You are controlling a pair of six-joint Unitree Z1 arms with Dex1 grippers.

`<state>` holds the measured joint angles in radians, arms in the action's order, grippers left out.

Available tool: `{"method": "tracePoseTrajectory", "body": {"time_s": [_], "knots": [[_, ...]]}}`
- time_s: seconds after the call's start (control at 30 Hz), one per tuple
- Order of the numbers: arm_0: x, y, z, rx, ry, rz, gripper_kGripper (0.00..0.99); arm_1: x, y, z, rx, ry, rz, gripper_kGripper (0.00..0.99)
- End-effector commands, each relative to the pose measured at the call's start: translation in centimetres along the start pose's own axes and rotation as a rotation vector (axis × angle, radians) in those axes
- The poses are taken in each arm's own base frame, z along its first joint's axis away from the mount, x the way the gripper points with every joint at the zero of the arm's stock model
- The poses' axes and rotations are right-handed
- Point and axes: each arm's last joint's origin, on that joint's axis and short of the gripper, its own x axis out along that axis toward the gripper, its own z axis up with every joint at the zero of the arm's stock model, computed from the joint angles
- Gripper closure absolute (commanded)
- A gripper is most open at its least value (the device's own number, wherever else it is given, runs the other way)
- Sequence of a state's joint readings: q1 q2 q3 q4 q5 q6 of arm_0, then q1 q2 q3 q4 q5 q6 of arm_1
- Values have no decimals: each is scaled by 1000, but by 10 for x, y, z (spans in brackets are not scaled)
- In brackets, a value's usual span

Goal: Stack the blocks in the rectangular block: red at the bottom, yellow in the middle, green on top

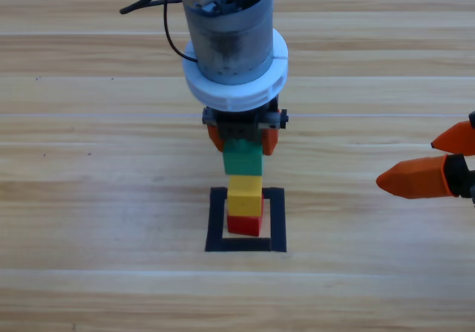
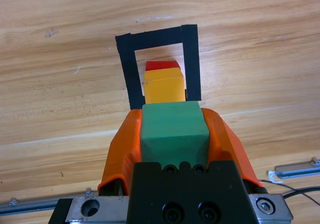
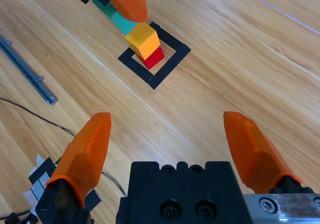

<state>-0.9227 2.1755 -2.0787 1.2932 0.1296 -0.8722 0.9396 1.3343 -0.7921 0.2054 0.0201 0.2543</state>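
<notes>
From above, the left gripper (image 1: 243,136) clasps the small teal-green cube (image 1: 243,158) between its orange fingers (image 1: 215,137), directly over the small yellow cube (image 1: 244,195), which sits on the small red cube (image 1: 244,225) inside the black tape rectangle (image 1: 217,223) on the wooden desk (image 1: 89,198). The right gripper (image 1: 423,170) waits at the right edge.

The left wrist view shows the green cube squarely held, with yellow and red lined up beyond it.

The right wrist view shows the right gripper's fingers spread wide and empty; green is still a little above yellow's top.

To finish well, I would keep green level, centre it on yellow, release gently and lift straight up so the stack isn't nudged.
</notes>
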Motion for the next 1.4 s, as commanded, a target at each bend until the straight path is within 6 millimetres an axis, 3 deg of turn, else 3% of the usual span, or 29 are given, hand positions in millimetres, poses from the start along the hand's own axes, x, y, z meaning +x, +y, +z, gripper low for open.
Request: {"method": "tracePoseTrajectory", "body": {"time_s": [0.03, 1.4], "knots": [[28, -12, -5, 15, 30, 60, 938, 17, -9, -7, 17, 59, -38, 2], [50, -17, -6, 34, 45, 89, 936, 21, -9, -8, 18, 71, -38, 2]]}}
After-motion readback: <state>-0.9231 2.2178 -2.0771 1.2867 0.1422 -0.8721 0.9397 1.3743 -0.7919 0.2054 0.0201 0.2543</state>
